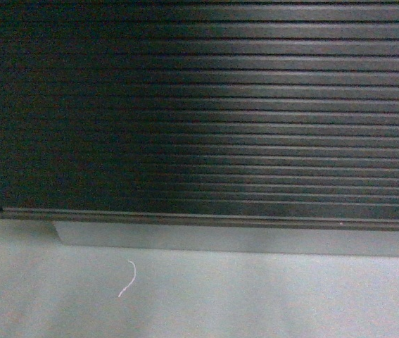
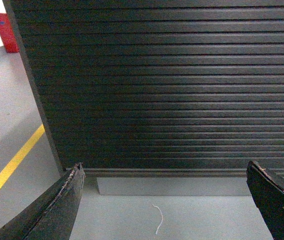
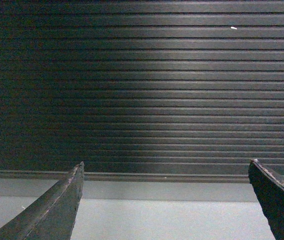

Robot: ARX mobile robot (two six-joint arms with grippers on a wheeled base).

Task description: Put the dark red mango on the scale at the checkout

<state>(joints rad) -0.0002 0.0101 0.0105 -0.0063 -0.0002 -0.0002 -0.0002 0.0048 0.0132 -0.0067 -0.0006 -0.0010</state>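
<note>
All three views face the front of the checkout (image 1: 206,105), a dark counter with horizontal ribs running across it, sitting on a grey base (image 1: 241,241) above a pale grey floor (image 1: 255,303). The robot stands close, so the ribbed front fills most of every view and the countertop is out of sight.

The mango and the scale do not appear in any view. Neither gripper carries anything.

The left gripper (image 2: 167,205) hangs low in front of the counter with its two dark fingers (image 2: 56,210) spread wide apart and nothing between them. Below it a short white thread (image 2: 158,220) lies on the floor near the base. To the left, a yellow line (image 2: 11,167) runs along the floor past the counter's corner, and a red object (image 2: 5,32) stands in the far background.

The right gripper (image 3: 167,205) is also released, its fingers (image 3: 56,210) wide apart and empty, pointing at the lower ribs of the counter.

The task looks barely begun: the fruit has yet to be found and picked up. Doing this step well probably means raising the view or backing away until the countertop and the fruit come into sight, keeping both arms clear of the ribbed front while moving, and confirming the dark red fruit before reaching.
</note>
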